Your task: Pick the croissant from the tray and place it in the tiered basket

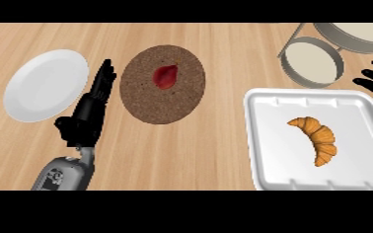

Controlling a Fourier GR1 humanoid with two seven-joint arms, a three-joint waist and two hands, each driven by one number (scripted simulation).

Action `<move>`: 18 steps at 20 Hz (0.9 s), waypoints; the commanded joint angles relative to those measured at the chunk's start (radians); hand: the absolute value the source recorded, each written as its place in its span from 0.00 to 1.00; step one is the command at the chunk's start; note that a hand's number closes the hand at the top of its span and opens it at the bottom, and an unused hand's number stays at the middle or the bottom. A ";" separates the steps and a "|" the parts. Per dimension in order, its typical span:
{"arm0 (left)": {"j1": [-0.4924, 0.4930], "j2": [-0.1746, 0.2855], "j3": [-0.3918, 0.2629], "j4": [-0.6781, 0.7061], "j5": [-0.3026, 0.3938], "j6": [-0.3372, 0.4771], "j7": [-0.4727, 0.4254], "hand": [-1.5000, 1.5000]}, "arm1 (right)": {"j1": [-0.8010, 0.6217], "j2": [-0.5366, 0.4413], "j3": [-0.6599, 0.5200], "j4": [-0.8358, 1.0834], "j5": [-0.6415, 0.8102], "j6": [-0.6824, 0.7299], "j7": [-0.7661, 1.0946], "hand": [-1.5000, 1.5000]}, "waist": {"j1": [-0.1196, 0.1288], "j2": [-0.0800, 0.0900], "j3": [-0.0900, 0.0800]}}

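Head view: we saw the croissant in the tray, left hand stretched straight over the desk, right hand peeking in, couldn't tell.

A plain white round plate lies at the left of the pale wooden counter, near a brown speckled round mat bearing a small red petal-shaped piece.

I can read no words, numbers or brands anywhere here; the small dark mark on my left forearm is too blurred to read.
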 commanded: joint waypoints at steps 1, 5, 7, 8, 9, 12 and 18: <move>0.014 -0.003 -0.005 0.005 -0.015 0.013 -0.006 0.50 | -0.062 -0.160 -0.079 -0.021 0.098 0.244 -0.005 0.00 | -0.011 -0.010 -0.001; 0.017 -0.006 -0.002 0.002 -0.016 0.021 0.003 0.50 | -0.131 -0.260 -0.157 -0.162 0.216 0.268 -0.013 0.00 | -0.026 -0.023 -0.001; 0.016 -0.025 -0.006 0.016 -0.023 0.038 -0.005 0.50 | -0.161 -0.266 -0.184 -0.250 0.301 0.269 -0.012 0.00 | -0.029 -0.020 0.000; 0.030 -0.022 -0.015 0.003 -0.016 0.024 -0.001 0.50 | -0.178 -0.275 -0.211 -0.280 0.335 0.262 -0.015 0.00 | -0.019 -0.022 0.000; 0.016 -0.022 -0.001 0.017 -0.018 0.033 -0.004 0.50 | -0.187 -0.277 -0.226 -0.336 0.371 0.267 -0.017 0.00 | -0.032 -0.021 0.000; 0.027 -0.028 -0.012 0.017 -0.029 0.037 -0.018 0.50 | -0.194 -0.263 -0.273 -0.451 0.487 0.273 -0.017 0.00 | -0.033 -0.019 0.000; 0.012 -0.051 -0.028 0.027 -0.054 0.061 -0.004 0.50 | -0.125 -0.118 -0.291 -0.680 0.713 0.295 -0.039 0.00 | -0.031 -0.010 0.000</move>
